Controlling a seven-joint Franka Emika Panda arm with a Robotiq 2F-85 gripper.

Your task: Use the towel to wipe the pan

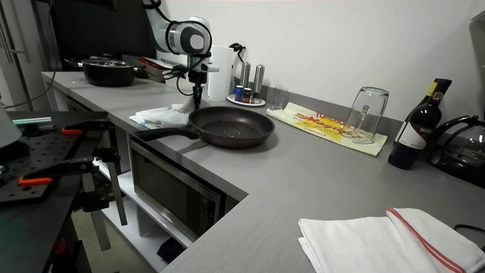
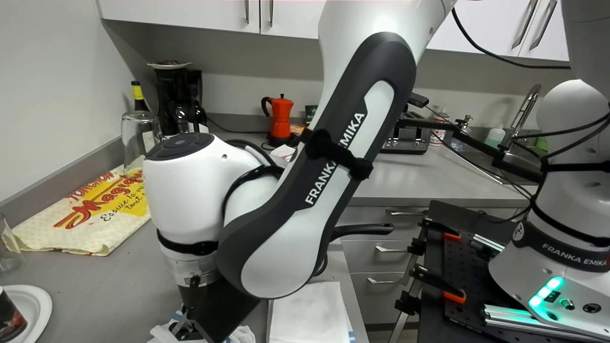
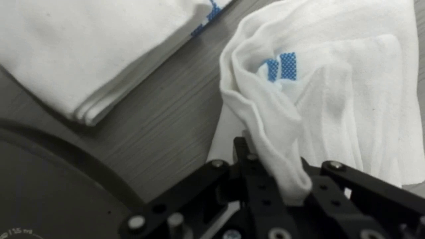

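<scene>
Gripper [image 1: 196,103]: pointing down over the counter [image 1: 341,182]; fingers pressed onto a raised fold of the white towel [image 3: 332,99].
White towel: blue woven mark near the pinched fold; remainder lies in layers on the counter, just beside the pan [image 1: 231,129].
Folded towel [image 3: 106,49]: flat, stacked in layers, blue stripe at the edge; separated from the white towel by a strip of counter in the wrist view.
Pan: dark, cooking face up, on the counter; rim apart from both towels; handle directed toward the counter's front edge.
Paper roll [image 1: 220,74]: upright on the counter, near the gripper.
White plate [image 2: 40,307]: next to the paper roll; carries a blue can [image 1: 238,93] and a dark can [image 1: 246,95].
Black pot [image 1: 108,76]: on the counter, well apart from the pan.
Printed cloth [image 1: 318,127]: flat on the counter; bears red lettering on yellow.
Glass pitcher [image 1: 369,110]: standing on the printed cloth in both exterior views.
Wine bottle [image 1: 413,140]: upright, just beside the coffee carafe [image 1: 466,155].
Red-striped towel [image 1: 379,242]: folded, on the counter, well apart from the gripper.
Moka pot [image 2: 282,116]: red, black handle, at the back of the counter in an exterior view.
</scene>
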